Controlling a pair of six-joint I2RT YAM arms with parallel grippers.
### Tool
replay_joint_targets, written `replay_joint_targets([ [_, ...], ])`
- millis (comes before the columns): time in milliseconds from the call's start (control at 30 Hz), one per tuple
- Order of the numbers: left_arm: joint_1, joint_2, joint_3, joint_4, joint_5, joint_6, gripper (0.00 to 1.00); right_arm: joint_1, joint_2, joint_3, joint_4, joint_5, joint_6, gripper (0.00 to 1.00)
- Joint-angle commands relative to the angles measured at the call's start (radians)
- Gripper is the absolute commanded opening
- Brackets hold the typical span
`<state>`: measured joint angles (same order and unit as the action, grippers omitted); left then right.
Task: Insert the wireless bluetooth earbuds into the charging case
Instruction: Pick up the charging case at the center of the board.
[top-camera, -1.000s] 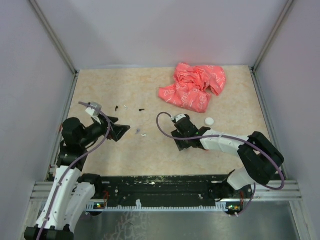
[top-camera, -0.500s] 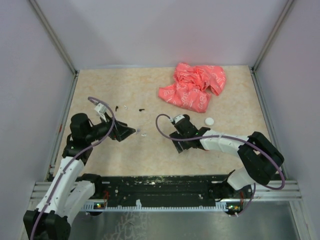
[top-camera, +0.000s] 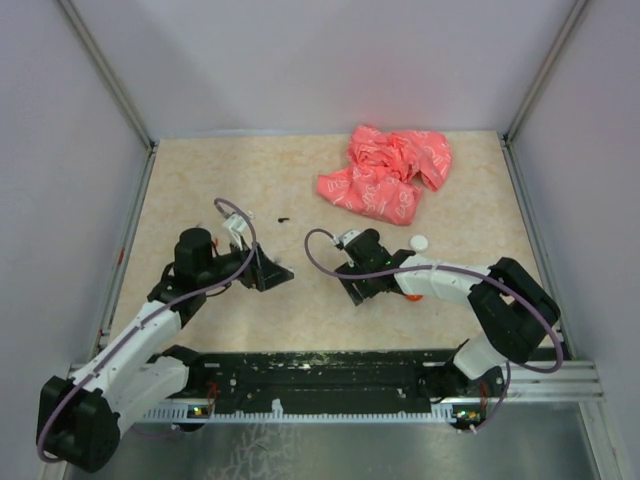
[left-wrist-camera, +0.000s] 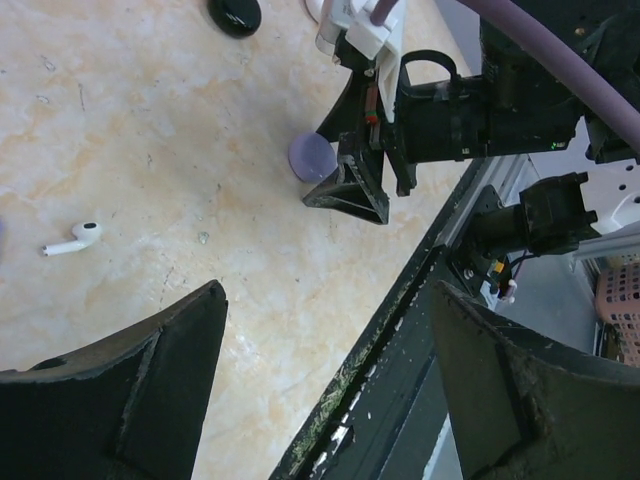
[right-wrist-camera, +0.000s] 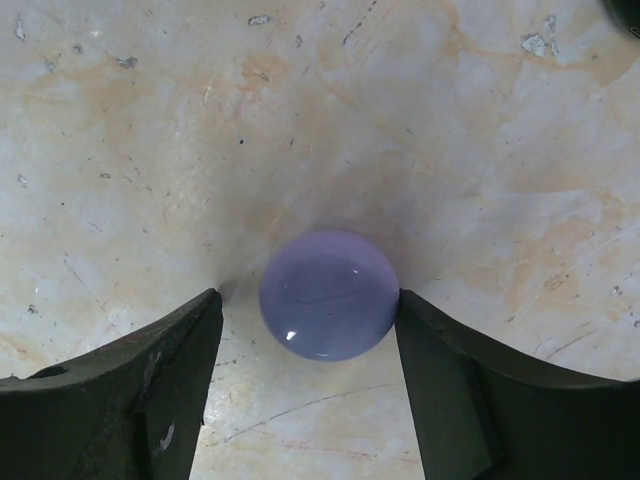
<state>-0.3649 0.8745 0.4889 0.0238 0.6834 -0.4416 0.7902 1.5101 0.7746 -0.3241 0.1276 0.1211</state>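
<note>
Progress: nothing is seated yet. No earbud is in a case and neither tool holds one.

The white earbud (left-wrist-camera: 75, 237) lies loose on the tabletop (left-wrist-camera: 150, 120), below and ahead of one fingertip of my left tool (left-wrist-camera: 327, 300) and outside the gap between its jaws. A glossy black piece (left-wrist-camera: 235, 12) sits farther ahead; I can't tell what it is.

Left tool: jaws wide apart, empty.

Right tool (right-wrist-camera: 308, 300): jaws spread, straddling a purple disc (right-wrist-camera: 328, 295) that lies flat on the tabletop. One finger looks to touch its rim and the other stands just clear, so it isn't gripped. My guess is the disc is the case, closed, but I can't confirm that.

Left to do: open a case, pick up each bud, seat it.

Pose: left arm is reached high toward the middle, its tool aimed at the right tool and near it. Right arm is folded inward, tool pitched down at the tabletop. A pink crumpled bag (top-camera: 385, 172) lies well beyond both tools.
</note>
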Motion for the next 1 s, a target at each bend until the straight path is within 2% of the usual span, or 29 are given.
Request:
replay_joint_targets([
  [0,-0.019,0.025,-0.006,0.071,-0.049,-0.023,0.86,0.012,0.002,0.029,-0.007,-0.041,-0.017,0.68],
  [233,-0.038,0.072,-0.031,0.138,-0.058,-0.055,0.85,0.012,0.002,0.019,0.007,-0.049,-0.004,0.62],
  [433,-0.057,0.138,-0.032,0.187,-0.047,-0.075,0.82,0.014,-0.027,-0.005,0.038,-0.048,0.006,0.51],
  [700,-0.095,0.187,-0.026,0.255,-0.051,-0.112,0.79,0.040,-0.183,-0.057,0.125,0.002,0.005,0.46],
  [967,-0.176,0.247,0.013,0.317,-0.064,-0.142,0.77,0.125,-0.352,-0.131,0.276,0.070,-0.028,0.44],
])
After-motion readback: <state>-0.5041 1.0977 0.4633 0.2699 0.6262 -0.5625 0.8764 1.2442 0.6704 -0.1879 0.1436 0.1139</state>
